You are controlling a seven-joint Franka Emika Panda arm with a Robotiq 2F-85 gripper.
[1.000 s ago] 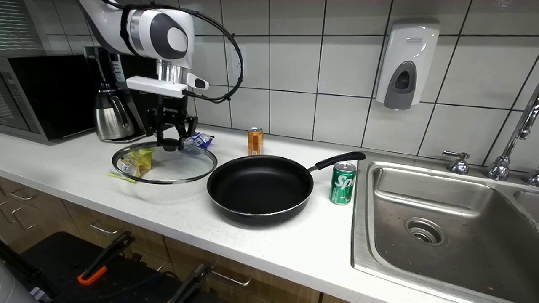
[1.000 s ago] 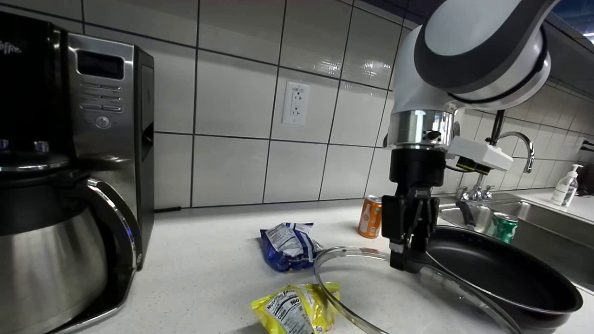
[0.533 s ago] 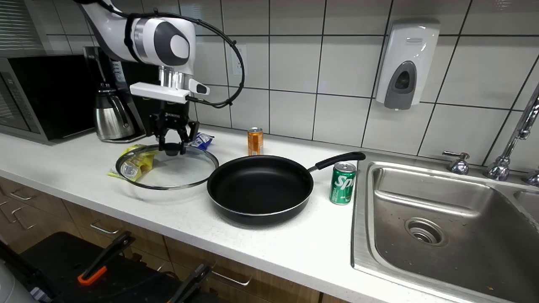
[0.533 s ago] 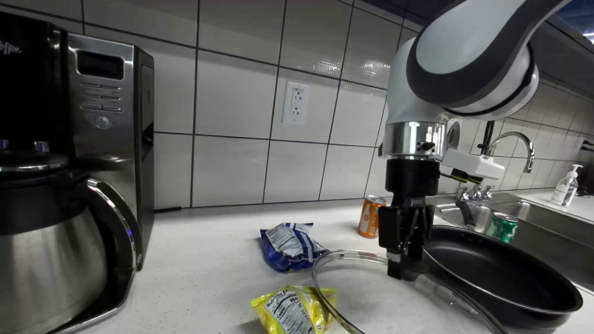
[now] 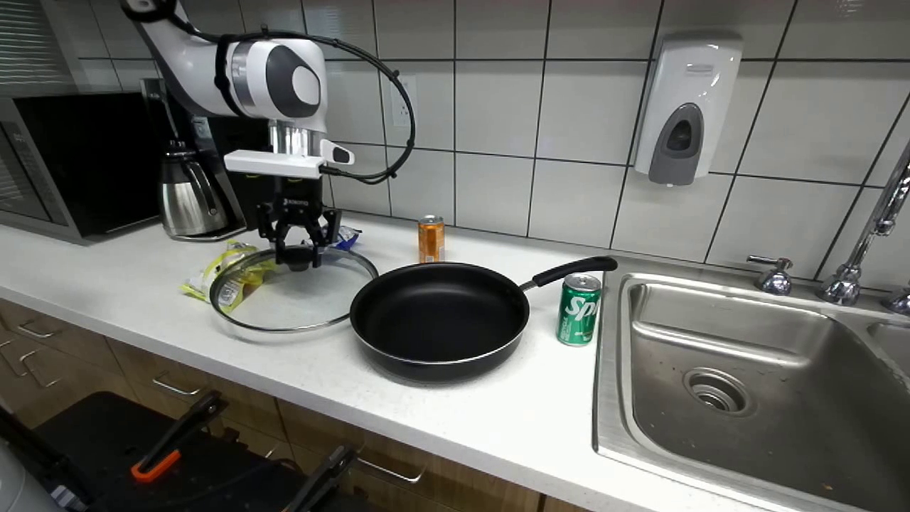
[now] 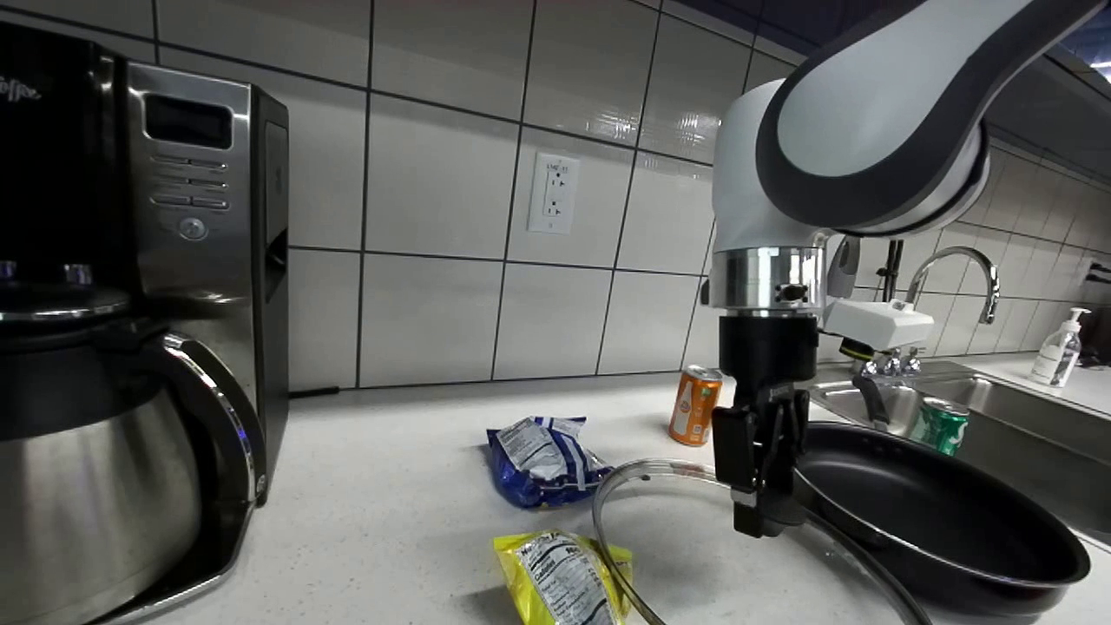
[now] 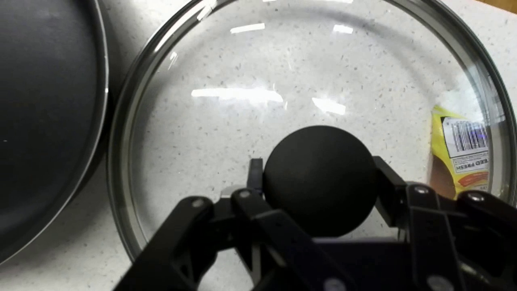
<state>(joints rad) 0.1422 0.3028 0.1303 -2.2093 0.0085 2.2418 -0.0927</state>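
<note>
Glass, clear and edged with a shiny grey rim (image 7: 119, 161), makes up the round lid (image 7: 258, 117) that I have in hold, bright reflections scattered across it and a fat black knob (image 7: 321, 178) standing on top. My gripper (image 5: 298, 254) is closed on that knob, its fingers (image 7: 255, 173) on opposite sides. The lid is over the worktop (image 5: 540, 412), just left of a black frying pan (image 5: 439, 313) in both exterior views, and its left edge passes over part of a yellow bag (image 6: 564, 582); from where I sit I cannot tell whether the rim touches anything below.

White with dark flecks, the worktop runs along a wall (image 5: 498, 107) of pale tiles with dark joints at the far side. To the right I see a steel sink (image 5: 611, 384); to the left, a coffee maker (image 6: 200, 191) and a microwave (image 5: 85, 156). Wooden drawers (image 5: 476, 491) line the near edge below.

I count one lid, one pan, two bags, the second being a blue bag (image 6: 540, 460) farther off, and two cans: an orange can (image 6: 694, 406) at the far side and a green can (image 5: 578, 313) between pan and sink. The wall carries one soap dispenser (image 5: 689, 107) and one power outlet (image 6: 554, 193).
</note>
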